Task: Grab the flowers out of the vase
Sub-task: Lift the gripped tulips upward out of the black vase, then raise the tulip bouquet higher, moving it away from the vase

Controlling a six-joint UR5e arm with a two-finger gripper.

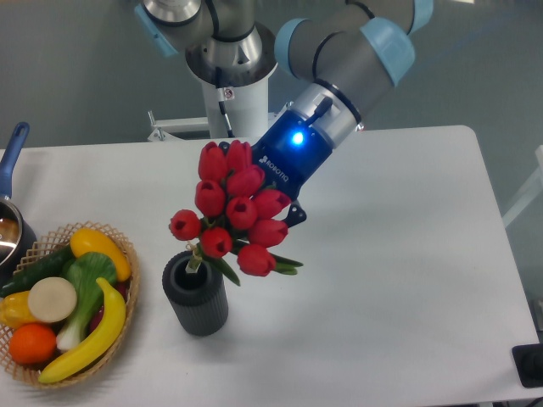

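The flowers (235,209), a bunch of red tulip buds with green leaves, hang tilted above the table, their stem ends just over the mouth of the vase (195,297). The vase is a dark grey ribbed cylinder standing left of centre near the front. My gripper (273,222) reaches in from the upper right behind the bunch and is shut on the flowers. The buds hide most of its fingers; only one dark fingertip shows at the right of the bunch.
A wicker basket (127,254) with a banana, an orange, a cucumber and other produce sits at the front left. A blue-handled pot (12,170) stands at the left edge. The arm's base column (229,102) rises behind the table.
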